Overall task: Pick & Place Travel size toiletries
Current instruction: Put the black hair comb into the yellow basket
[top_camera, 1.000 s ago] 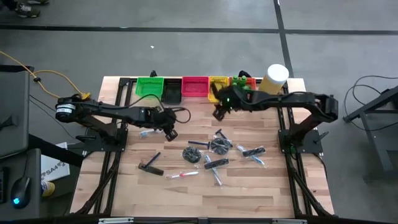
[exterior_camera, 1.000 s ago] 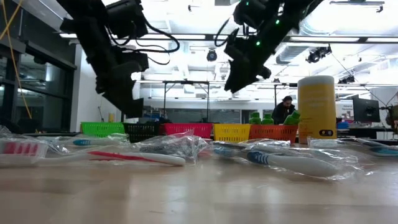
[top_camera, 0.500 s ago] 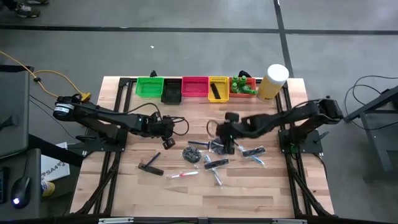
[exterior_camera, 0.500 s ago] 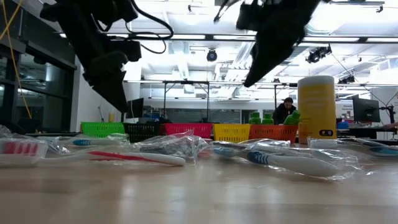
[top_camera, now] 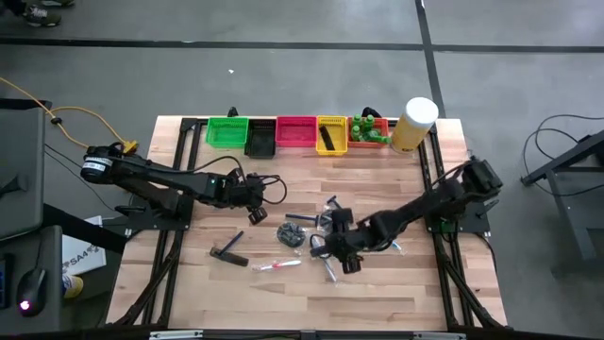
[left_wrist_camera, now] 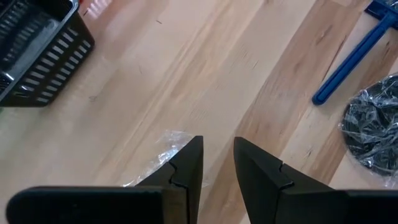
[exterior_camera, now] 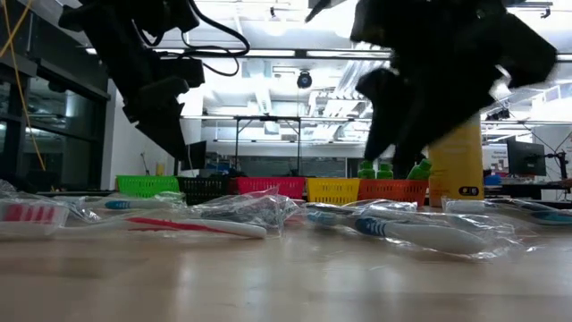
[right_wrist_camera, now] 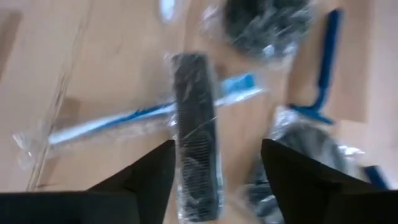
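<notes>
The travel size toiletries lie in a loose heap point(top_camera: 311, 231) on the wooden table: clear-wrapped black combs, dark discs, blue toothbrushes, and a pink toothbrush point(top_camera: 276, 265). My right gripper point(top_camera: 332, 257) hangs open over the heap's near side. In its wrist view a wrapped black comb point(right_wrist_camera: 196, 137) lies flat on the table below the gap between its fingers, across a wrapped blue toothbrush point(right_wrist_camera: 124, 121). My left gripper point(top_camera: 255, 216) hovers left of the heap, slightly open point(left_wrist_camera: 217, 158), with bare wood showing in the gap. A clear-wrapped piece point(left_wrist_camera: 165, 144) lies beside it.
Along the far edge stand green point(top_camera: 226, 130), black point(top_camera: 260, 142), red point(top_camera: 295, 132) and yellow point(top_camera: 331, 134) bins, an orange bin with green bottles point(top_camera: 370, 130), and a pale-yellow cylinder point(top_camera: 415, 123). Another black comb point(top_camera: 228, 250) lies left of the heap. The near table is bare wood.
My right gripper has swung from the far row of bins toward the near edge and down, rolling its wrist, and now hangs low over the heap's near side. My left gripper has shifted a little toward the near edge, then held still.
</notes>
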Robot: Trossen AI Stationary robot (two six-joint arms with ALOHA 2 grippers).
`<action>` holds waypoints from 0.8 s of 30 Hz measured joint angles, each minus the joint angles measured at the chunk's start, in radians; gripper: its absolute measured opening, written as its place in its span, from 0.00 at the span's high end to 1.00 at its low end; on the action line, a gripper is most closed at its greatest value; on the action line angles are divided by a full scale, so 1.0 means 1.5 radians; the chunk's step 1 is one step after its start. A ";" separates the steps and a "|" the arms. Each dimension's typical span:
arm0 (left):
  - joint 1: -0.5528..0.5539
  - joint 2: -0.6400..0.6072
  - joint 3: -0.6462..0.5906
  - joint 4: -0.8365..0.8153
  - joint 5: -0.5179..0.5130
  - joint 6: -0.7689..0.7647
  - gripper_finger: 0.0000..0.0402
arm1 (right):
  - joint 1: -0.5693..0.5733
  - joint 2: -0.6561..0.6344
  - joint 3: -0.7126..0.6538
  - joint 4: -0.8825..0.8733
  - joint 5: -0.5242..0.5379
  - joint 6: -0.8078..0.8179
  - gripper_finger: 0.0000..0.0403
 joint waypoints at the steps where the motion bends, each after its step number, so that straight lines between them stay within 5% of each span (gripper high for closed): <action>1: 0.000 0.000 0.000 0.000 0.000 0.000 0.77 | 0.004 0.008 0.000 0.004 -0.001 0.000 0.40; 7: 0.000 0.000 0.000 0.000 0.000 0.001 0.77 | 0.019 0.036 0.000 0.054 -0.011 -0.001 0.33; 24: 0.000 0.000 0.000 0.010 0.007 0.002 0.77 | 0.006 0.099 0.001 0.047 -0.008 -0.019 0.35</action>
